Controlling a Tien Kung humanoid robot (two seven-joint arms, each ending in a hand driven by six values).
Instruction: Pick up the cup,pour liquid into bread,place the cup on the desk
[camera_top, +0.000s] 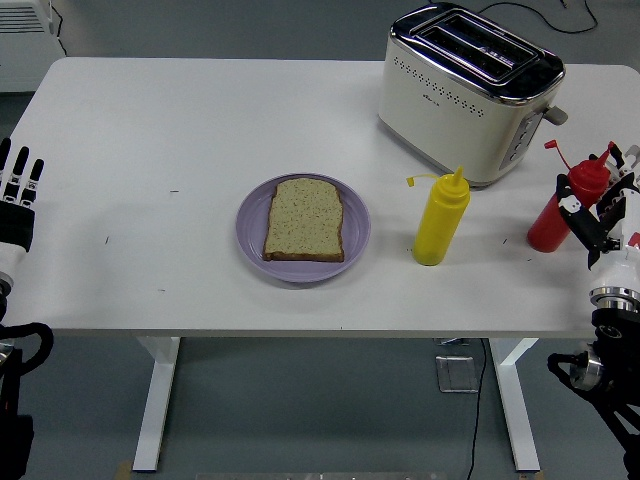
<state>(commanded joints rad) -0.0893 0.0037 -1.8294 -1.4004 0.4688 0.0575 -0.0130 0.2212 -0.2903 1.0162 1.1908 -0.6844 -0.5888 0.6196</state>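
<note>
just beside right hand (612, 212), red bottle (566, 208), upright

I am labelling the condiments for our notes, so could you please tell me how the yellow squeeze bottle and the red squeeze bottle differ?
The yellow squeeze bottle stands free near the plate; the red squeeze bottle stands at the table's right edge, with the right robot hand against its side. The yellow squeeze bottle is in full view, while the red squeeze bottle is partly hidden by fingers. Both stand upright, with pointed nozzles and tethered caps hanging off to the left.
</note>
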